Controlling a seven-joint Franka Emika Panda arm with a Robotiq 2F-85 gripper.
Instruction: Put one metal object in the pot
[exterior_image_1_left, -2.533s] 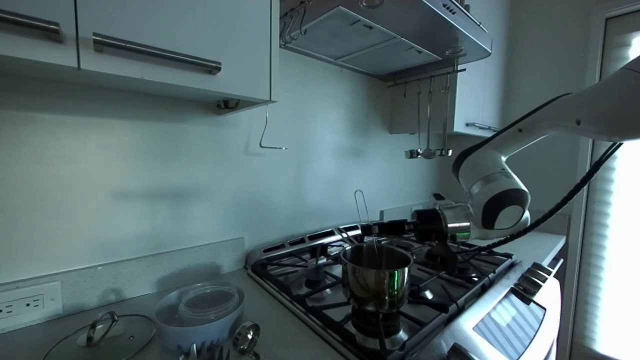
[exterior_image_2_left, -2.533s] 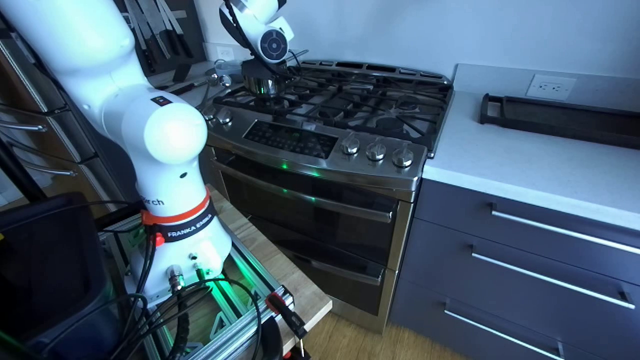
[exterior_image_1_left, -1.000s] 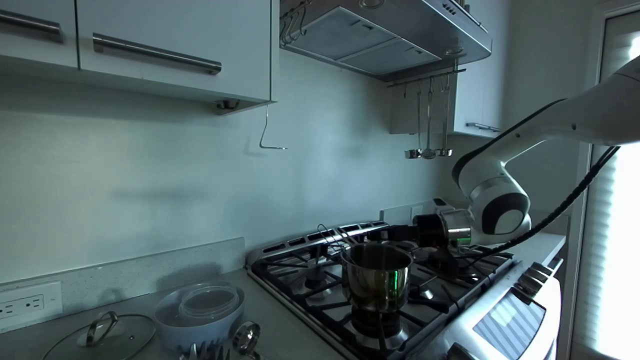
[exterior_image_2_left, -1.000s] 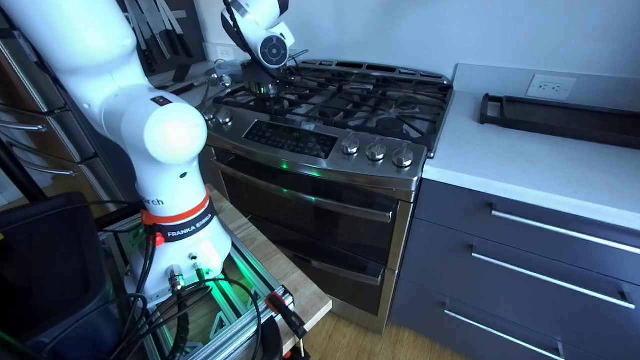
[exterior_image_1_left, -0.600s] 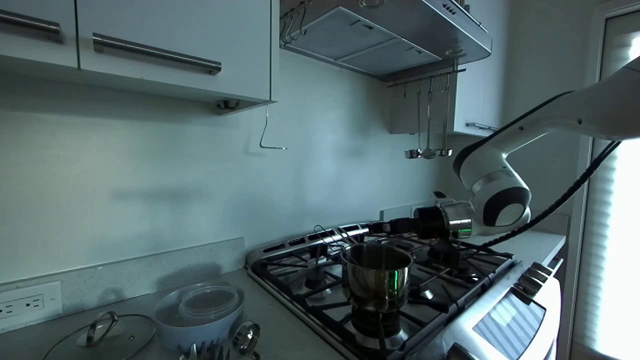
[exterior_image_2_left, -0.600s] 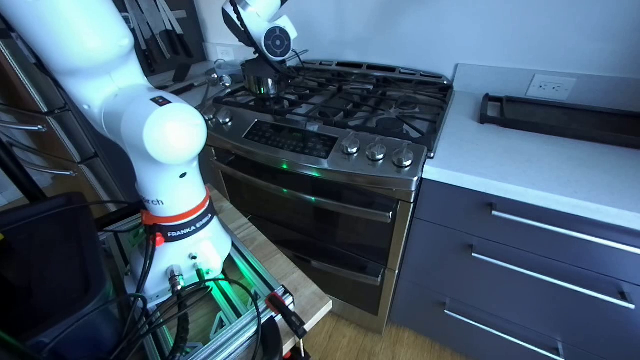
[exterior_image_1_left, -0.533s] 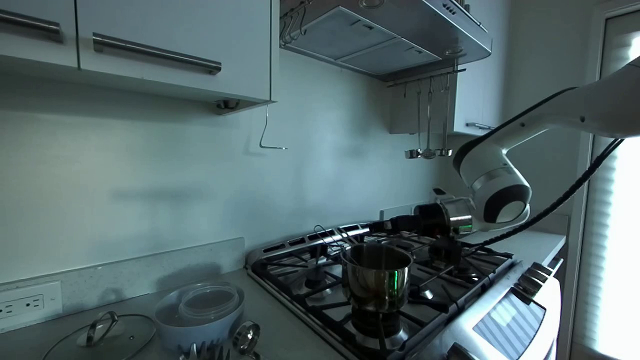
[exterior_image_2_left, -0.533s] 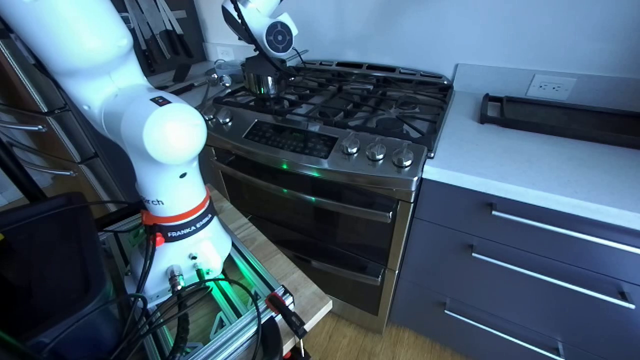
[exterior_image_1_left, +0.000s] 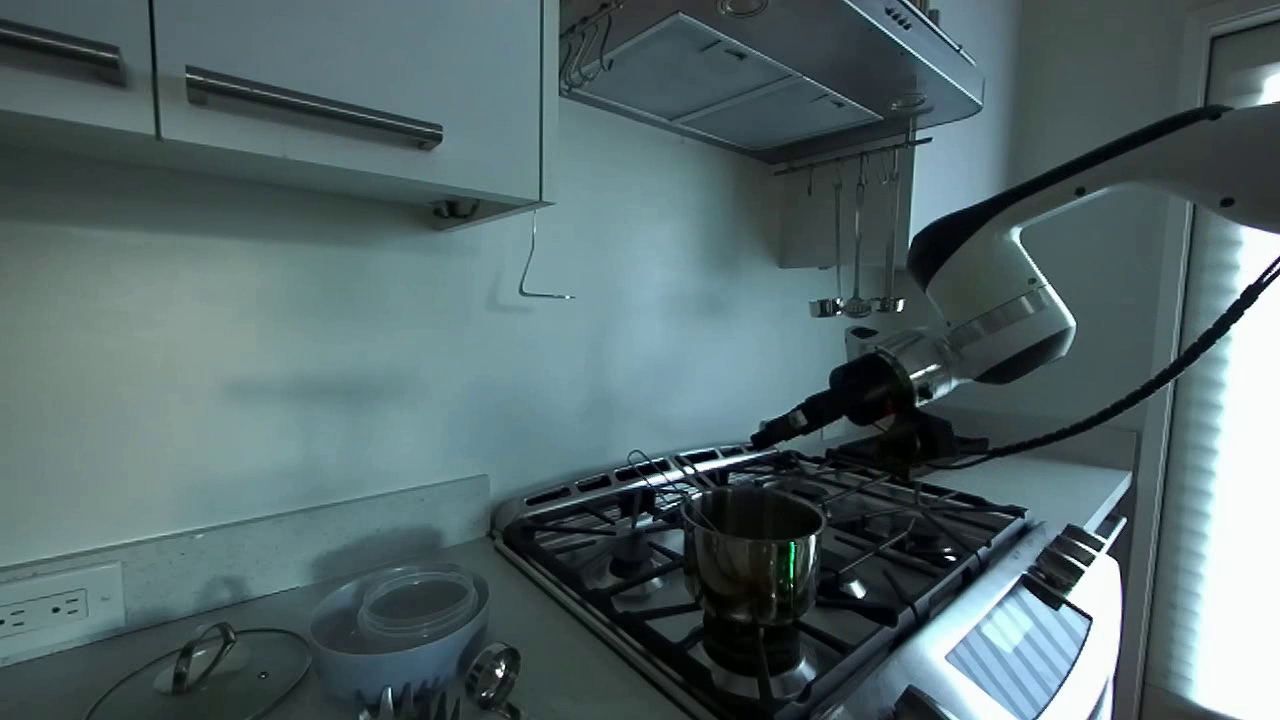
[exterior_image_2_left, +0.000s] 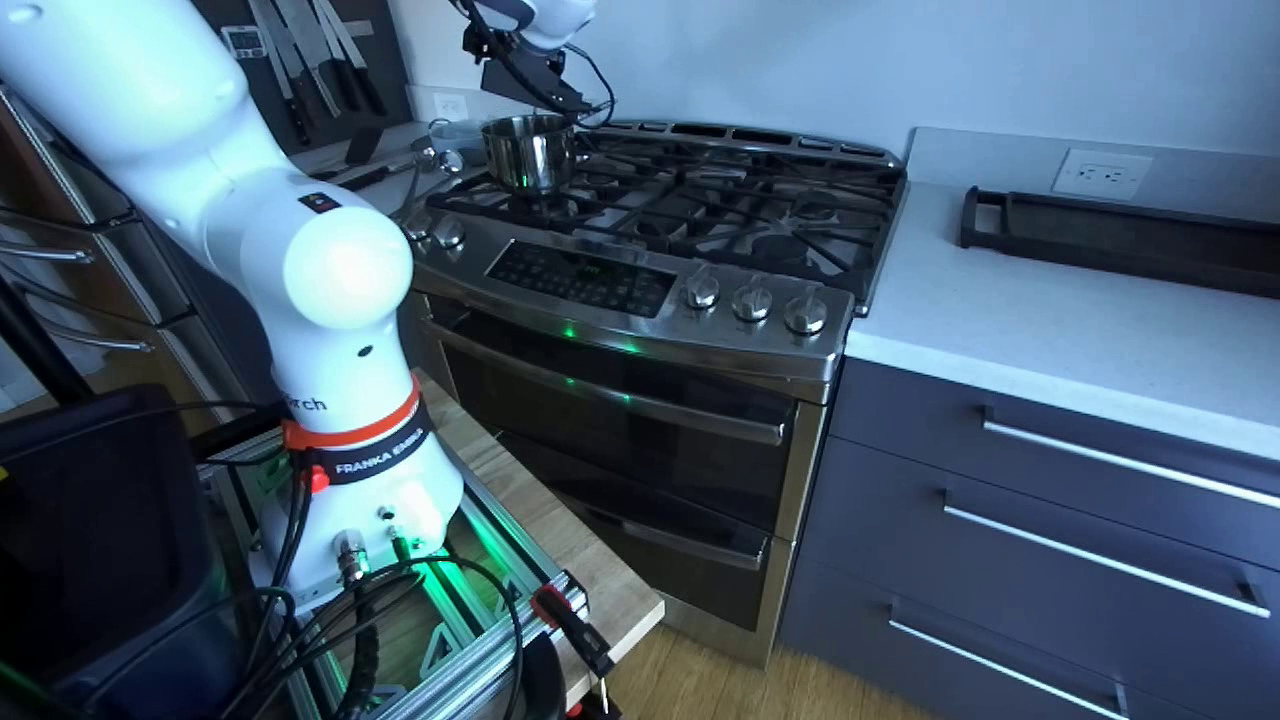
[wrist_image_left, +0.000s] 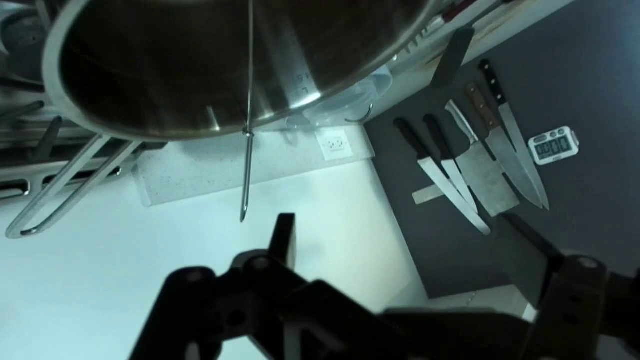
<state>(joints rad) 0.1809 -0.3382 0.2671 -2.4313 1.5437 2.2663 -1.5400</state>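
Note:
The pot (exterior_image_1_left: 755, 560) stands upright on a front burner of the stove; it also shows in an exterior view as a shiny steel pot (exterior_image_2_left: 530, 155). One slim metal object (wrist_image_left: 247, 170) leans in it: its lower part is inside, and its wire handle crosses the rim and sticks out on the wall side. That handle (exterior_image_1_left: 652, 463) also shows beside the rim in an exterior view. My gripper (exterior_image_1_left: 768, 433) hangs above and behind the pot, tilted downward and apart from both. In the wrist view the gripper (wrist_image_left: 400, 225) has its fingers wide apart with nothing between them.
The pot's own wire-loop handle (wrist_image_left: 75, 185) also points toward the wall. A white bowl (exterior_image_1_left: 390, 650) and a glass lid (exterior_image_1_left: 240, 680) are on the counter. Knives (wrist_image_left: 450, 190) hang on a dark board. Long utensils (exterior_image_1_left: 857, 250) hang under the hood.
My gripper has let go of the metal object, which has tipped from upright to leaning on the pot's rim. The arm has since drawn back and up, tilting the gripper downward.

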